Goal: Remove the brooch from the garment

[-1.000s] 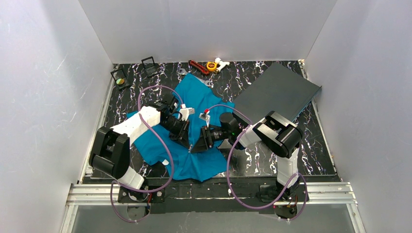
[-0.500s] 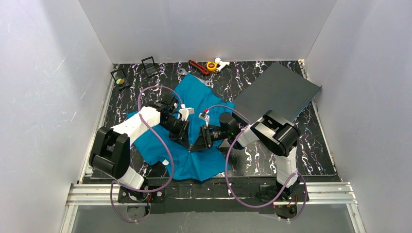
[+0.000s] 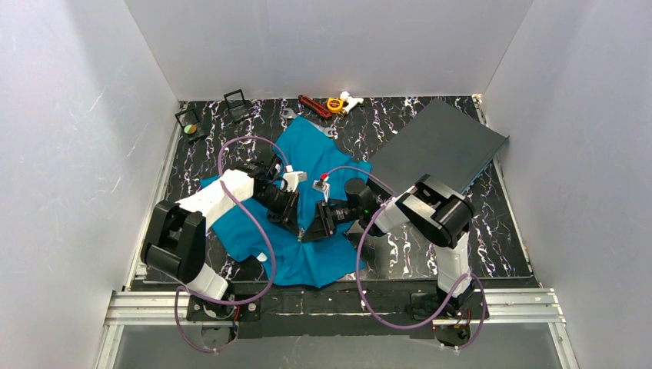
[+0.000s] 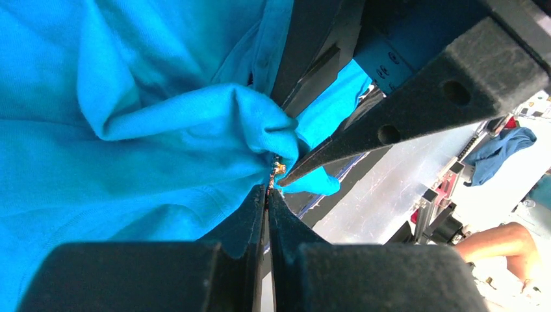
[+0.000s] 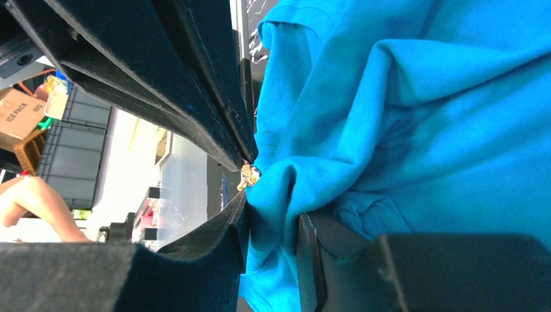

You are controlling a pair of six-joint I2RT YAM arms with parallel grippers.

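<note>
While one gold brooch (image 4: 279, 170) glints on one bunched teal garment (image 4: 130, 130), the left gripper (image 4: 266, 192) is pinched together; the right gripper (image 5: 273, 213) straddles a fold, grip unclear.

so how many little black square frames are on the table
2: the left frame by the back left corner, the right frame beside it. More may hide under the garment.

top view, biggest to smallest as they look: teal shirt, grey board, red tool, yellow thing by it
1. teal shirt, though partly covered.
2. grey board.
3. red tool.
4. yellow thing.
</note>
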